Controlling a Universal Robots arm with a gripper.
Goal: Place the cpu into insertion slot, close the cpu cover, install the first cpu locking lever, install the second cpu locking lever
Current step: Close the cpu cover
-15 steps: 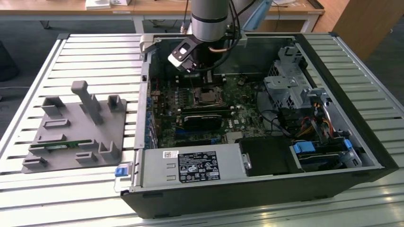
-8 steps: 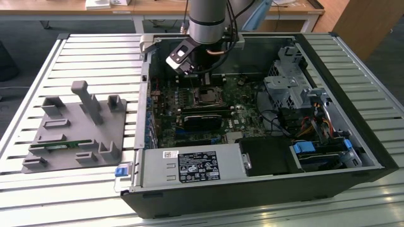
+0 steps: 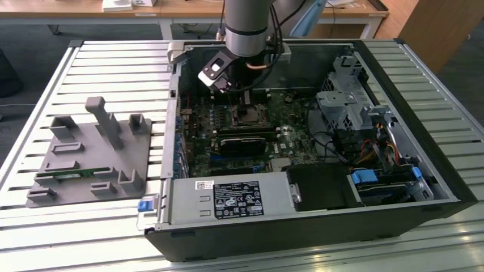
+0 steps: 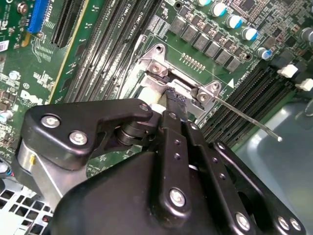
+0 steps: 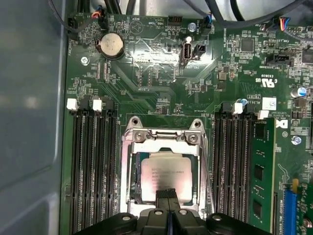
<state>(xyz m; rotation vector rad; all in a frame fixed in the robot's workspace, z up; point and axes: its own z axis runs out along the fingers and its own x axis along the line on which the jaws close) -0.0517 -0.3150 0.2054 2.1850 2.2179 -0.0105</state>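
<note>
**Robot posture.** In the exterior view the single grey arm [image 3: 246, 22] stands at the far middle of the scene, its last segment nearly upright and pointing down. The wrist [image 3: 253, 54] below it carries a black-and-white camera block [image 3: 214, 72] that juts toward the exterior view's left. The black pincer [image 3: 247, 99] hangs straight beneath the wrist, tips lowest. In the second wrist view the pincer [image 4: 174, 100] has its fingers [image 4: 172, 142] pressed together with no gap at the tips, and black linkage bars [image 4: 98, 117] with silver screws flank them. The first wrist view shows the same meeting tips of the pincer [image 5: 167, 194].
</note>
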